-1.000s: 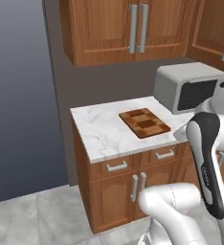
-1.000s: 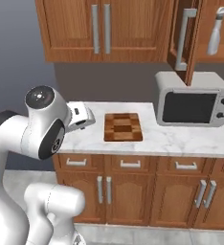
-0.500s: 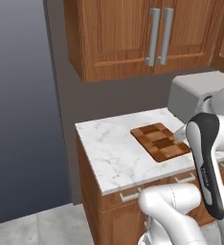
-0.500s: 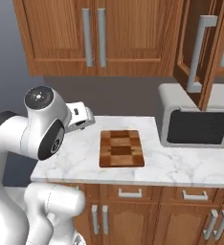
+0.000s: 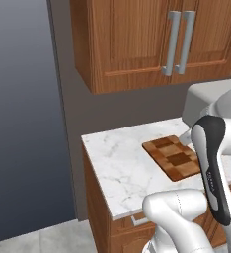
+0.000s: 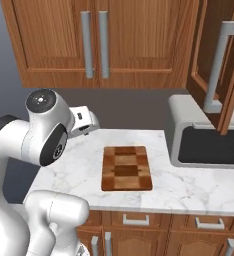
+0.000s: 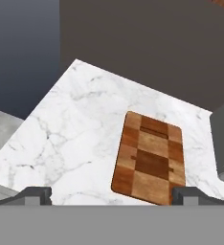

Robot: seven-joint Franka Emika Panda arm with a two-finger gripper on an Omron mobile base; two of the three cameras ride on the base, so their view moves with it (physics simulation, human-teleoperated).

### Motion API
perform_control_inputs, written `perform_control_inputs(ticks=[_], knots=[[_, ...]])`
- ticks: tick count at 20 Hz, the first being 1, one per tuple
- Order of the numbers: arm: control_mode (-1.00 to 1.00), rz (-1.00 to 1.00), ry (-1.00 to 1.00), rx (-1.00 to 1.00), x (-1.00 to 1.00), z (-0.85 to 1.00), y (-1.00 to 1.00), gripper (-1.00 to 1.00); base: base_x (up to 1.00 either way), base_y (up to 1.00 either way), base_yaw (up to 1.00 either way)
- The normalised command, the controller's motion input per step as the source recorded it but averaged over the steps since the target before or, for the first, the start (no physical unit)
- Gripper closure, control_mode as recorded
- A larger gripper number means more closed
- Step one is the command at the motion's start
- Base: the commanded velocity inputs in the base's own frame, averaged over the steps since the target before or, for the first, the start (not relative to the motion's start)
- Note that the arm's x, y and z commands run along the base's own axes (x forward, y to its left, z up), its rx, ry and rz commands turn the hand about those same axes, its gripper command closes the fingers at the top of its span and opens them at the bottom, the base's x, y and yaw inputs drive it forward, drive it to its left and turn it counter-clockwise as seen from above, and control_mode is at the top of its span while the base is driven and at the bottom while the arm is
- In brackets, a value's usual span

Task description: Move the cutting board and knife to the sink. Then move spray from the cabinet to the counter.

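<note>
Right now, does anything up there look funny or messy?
One thing stands out: the upper cabinet door above the microwave hangs open, while the other cabinet doors are shut. The cutting board lies flat on the marble counter, roughly square to its front edge. Nothing looks spilled or broken.

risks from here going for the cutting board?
1. The cutting board lies flat on the counter, leaving little edge for the open gripper to catch; it may slip.
2. The microwave stands close to the board's right side, so a wide swing could clip it.
3. The open cabinet door hangs above the microwave, a hazard when lifting.
</note>
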Motion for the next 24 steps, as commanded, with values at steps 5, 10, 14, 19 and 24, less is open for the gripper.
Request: perform_control_inputs(ticks=[5,10,14,19,24], knots=[[1.00,0.00,0.00,0.00,0.00,0.00,0.00,-1.00,0.46,0.00,0.06],[1.00,0.00,0.00,0.00,0.00,0.00,0.00,-1.00,0.41,0.00,0.09],[1.00,0.00,0.00,0.00,0.00,0.00,0.00,-1.00,0.35,0.00,0.05],[1.00,0.00,0.00,0.00,0.00,0.00,0.00,-1.00,0.21,0.00,0.03],[1.00,0.00,0.00,0.00,0.00,0.00,0.00,-1.00,0.08,0.03,0.00]])
